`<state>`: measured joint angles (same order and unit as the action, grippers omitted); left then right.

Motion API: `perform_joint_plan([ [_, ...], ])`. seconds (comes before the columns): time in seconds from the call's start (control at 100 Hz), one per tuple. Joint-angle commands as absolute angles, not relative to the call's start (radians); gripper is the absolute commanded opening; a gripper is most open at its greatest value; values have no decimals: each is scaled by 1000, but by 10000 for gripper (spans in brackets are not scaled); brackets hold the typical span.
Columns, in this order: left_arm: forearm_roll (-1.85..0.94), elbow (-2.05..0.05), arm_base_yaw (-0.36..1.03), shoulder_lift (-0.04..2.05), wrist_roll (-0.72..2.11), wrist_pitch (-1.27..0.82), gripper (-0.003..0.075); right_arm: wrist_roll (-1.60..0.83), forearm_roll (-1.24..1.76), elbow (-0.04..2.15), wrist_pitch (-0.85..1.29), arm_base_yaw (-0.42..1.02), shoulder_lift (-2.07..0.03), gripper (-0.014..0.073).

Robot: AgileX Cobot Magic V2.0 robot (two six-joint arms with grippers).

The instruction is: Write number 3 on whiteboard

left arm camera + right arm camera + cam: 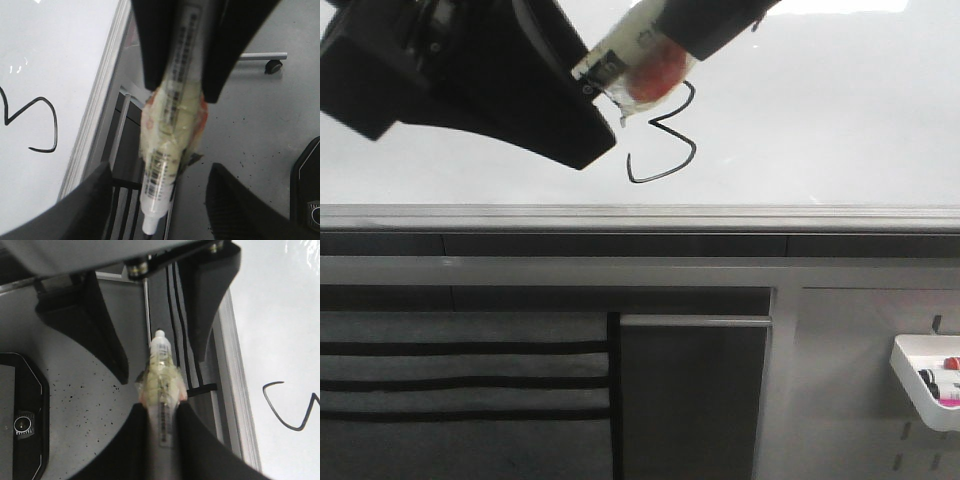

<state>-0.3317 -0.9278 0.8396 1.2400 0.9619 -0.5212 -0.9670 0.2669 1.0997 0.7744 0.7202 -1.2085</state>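
Gripped marker (630, 55) tight in right end effector (161, 430), left end effector (157, 200) wide about it; best held off whiteboard (840, 120), sparing finished 3 (694, 152).

- One whiteboard (840, 110), with one grey edge rail (720, 212) along it.
- One black number 3 (665, 135) drawn on the board.
- One marker (625, 60) wrapped in tape, held between the arms.
- Two grippers: left gripper (582, 95) and right gripper (688, 48).
- One white tray (910, 372) at the lower right, with about four markers (940, 385) showing in it.
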Motion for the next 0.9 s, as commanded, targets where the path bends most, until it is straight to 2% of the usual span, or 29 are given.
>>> perform_joint_plan([
  [0.0,-356,-965,847,1220,962,-460,272,-978,277,1124,721,720,-1180,-39],
  [0.19,-356,-965,847,1220,962,-460,127,-978,277,1124,721,720,-1180,-39],
  [0.4,-356,-965,847,1220,962,-460,26,-978,277,1124,736,720,-1188,-39],
  [0.56,-356,-965,847,1220,962,-460,-18,-976,277,1124,745,720,-1191,-28],
  [0.63,-356,-965,847,1220,962,-460,-18,-976,277,1124,745,720,-1191,10],
  [0.8,-358,-965,825,1220,932,-456,-18,-913,277,1124,734,694,-1191,192],
  [0.89,-358,-965,786,1220,904,-451,-18,-878,277,1124,732,657,-1182,245],
])
